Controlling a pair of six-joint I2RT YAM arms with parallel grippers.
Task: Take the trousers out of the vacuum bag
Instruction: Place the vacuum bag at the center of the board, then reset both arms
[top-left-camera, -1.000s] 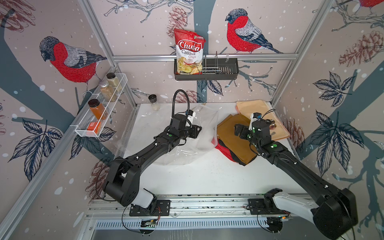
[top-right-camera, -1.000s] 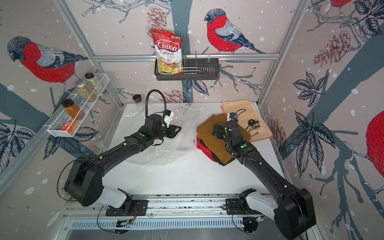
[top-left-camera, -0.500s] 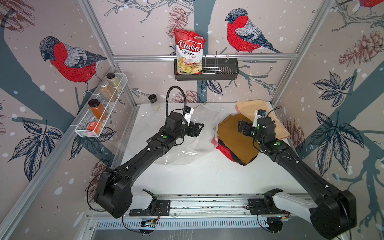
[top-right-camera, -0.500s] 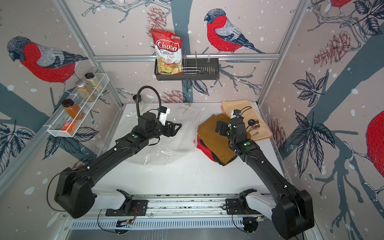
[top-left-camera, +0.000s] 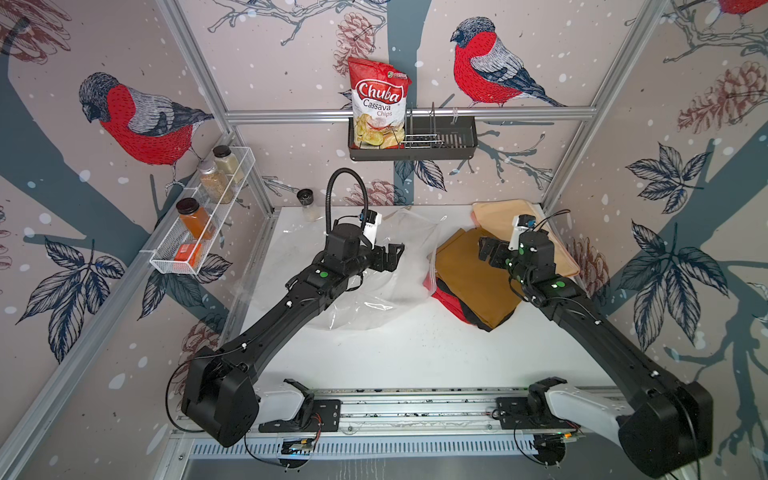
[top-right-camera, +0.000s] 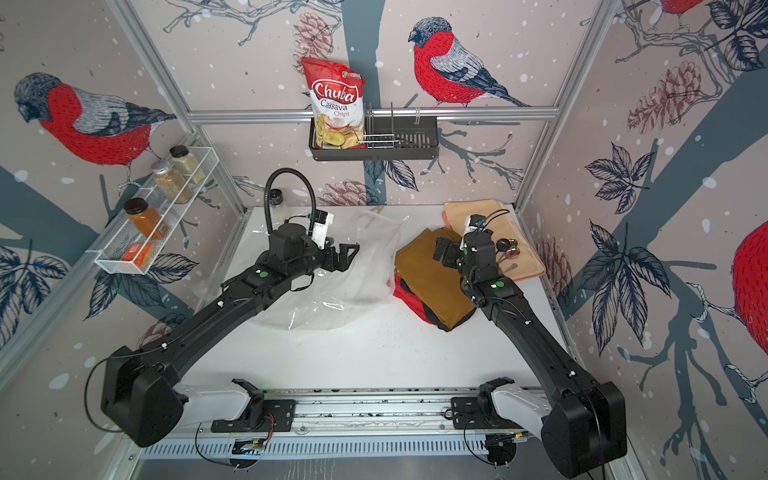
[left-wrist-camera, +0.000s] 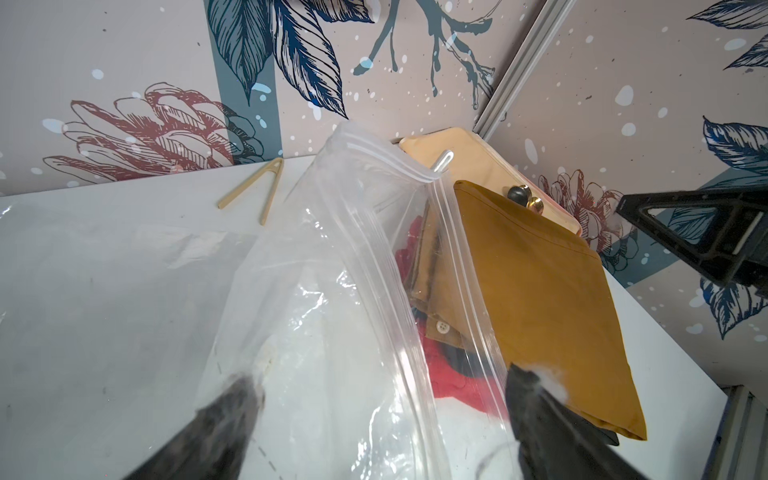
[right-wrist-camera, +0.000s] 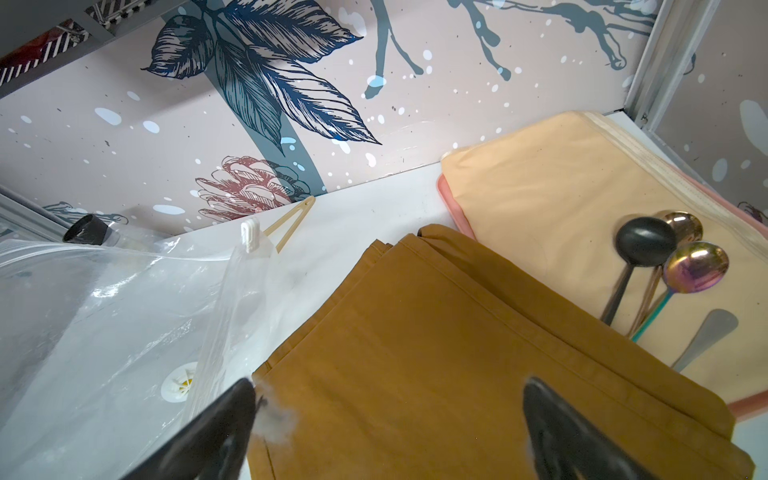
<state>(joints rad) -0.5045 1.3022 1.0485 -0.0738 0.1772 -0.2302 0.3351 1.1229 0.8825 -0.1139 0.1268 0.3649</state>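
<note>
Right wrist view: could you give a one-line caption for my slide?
Folded mustard-brown trousers lie beside the clear vacuum bag; spoons rest on a peach mat.

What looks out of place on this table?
The trousers lie askew, one end under the mouth of the vacuum bag, the other overlapping the peach mat and partly covering the spoons. White fluff clings to fingers of the left gripper and right gripper.

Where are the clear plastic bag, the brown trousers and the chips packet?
vacuum bag (top-left-camera: 409, 253): in a top view, its clear side.
mustard-brown trousers (top-left-camera: 469, 282): in a top view, the flat top fold.
chips bag (top-left-camera: 378, 104): in a top view, its printed front.
</note>
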